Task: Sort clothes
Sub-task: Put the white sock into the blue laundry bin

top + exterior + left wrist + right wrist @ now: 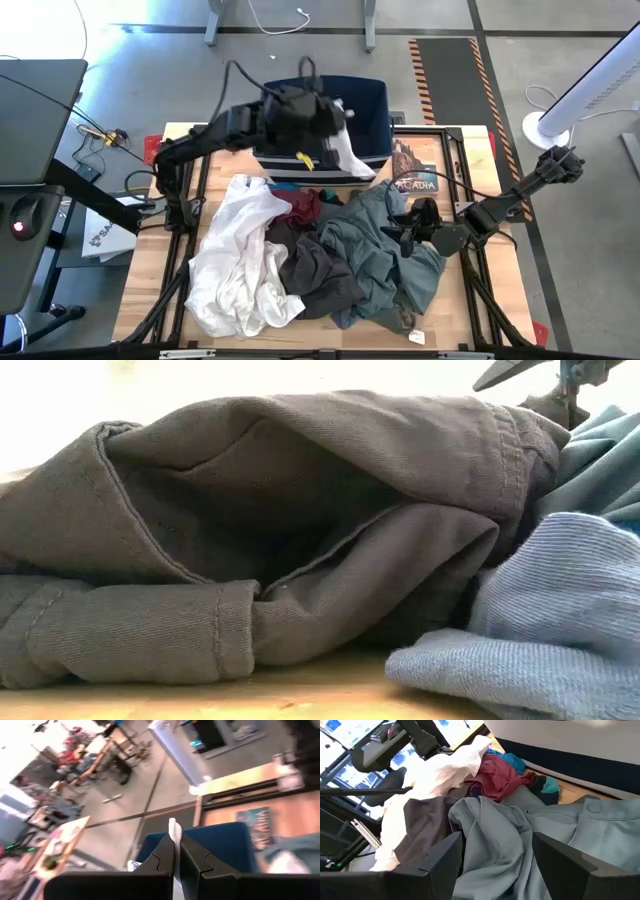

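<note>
My left gripper (338, 115) is up over the navy bin (372, 92), shut on a small white piece (348, 152). The other clothes lie heaped on the table. There is a white garment (240, 250), dark grey-brown trousers (315, 268), a grey-green shirt (385, 250), a maroon piece (300, 208) and a bright blue piece (288, 187). My right gripper (412, 222) hovers open over the grey-green shirt (520, 820), touching nothing. The low view is filled by the trousers (250, 530) and the shirt (560, 620). My left gripper pinches the white piece between its two fingers; a narrow strip of it (173, 827) sticks out past the fingertips. The fingers point nearly level toward the table's right side. The piece hangs below them, its lower end (362, 170) by the bin's near wall.
The bin (220, 845) stands at the table's far edge, with a yellow thing (305, 160) on its near wall. A printed card (415, 172) lies to the right of the bin. Black frame rails run along both sides of the table.
</note>
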You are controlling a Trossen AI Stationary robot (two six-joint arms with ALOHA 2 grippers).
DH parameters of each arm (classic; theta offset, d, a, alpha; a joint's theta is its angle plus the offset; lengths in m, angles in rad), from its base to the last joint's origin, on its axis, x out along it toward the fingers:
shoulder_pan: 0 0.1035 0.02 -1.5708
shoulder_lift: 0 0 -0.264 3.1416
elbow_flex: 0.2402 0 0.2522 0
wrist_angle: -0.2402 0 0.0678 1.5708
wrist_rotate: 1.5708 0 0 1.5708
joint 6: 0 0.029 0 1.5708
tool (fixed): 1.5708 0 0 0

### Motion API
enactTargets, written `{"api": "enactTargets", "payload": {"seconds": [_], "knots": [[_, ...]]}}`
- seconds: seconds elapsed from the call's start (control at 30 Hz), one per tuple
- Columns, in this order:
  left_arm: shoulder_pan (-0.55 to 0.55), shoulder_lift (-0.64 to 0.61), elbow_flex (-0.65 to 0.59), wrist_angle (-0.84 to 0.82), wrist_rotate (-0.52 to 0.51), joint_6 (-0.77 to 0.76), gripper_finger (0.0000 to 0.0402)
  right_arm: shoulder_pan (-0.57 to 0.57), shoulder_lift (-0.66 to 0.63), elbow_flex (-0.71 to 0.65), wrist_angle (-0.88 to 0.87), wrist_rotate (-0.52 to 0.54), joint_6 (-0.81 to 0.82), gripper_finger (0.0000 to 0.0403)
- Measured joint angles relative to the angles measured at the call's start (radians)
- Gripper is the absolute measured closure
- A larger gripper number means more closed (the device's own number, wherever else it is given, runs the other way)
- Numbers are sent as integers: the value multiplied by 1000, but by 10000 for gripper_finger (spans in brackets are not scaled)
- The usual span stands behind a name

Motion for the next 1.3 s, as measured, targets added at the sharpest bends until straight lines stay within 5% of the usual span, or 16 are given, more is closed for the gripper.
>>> {"api": "enactTargets", "payload": {"seconds": [0.33,0.73,1.03,1.3], "knots": [[204,-82,0,56,61,72,401,0,0,0,19,20,7,163],[465,-89,0,-29,383,-264,401,0,0,0,11,32,-4,163],[506,-77,-2,-102,579,-334,392,0,0,0,-2,35,-2,163],[472,-77,-2,-153,658,-266,333,0,0,0,-6,64,-4,163]]}}
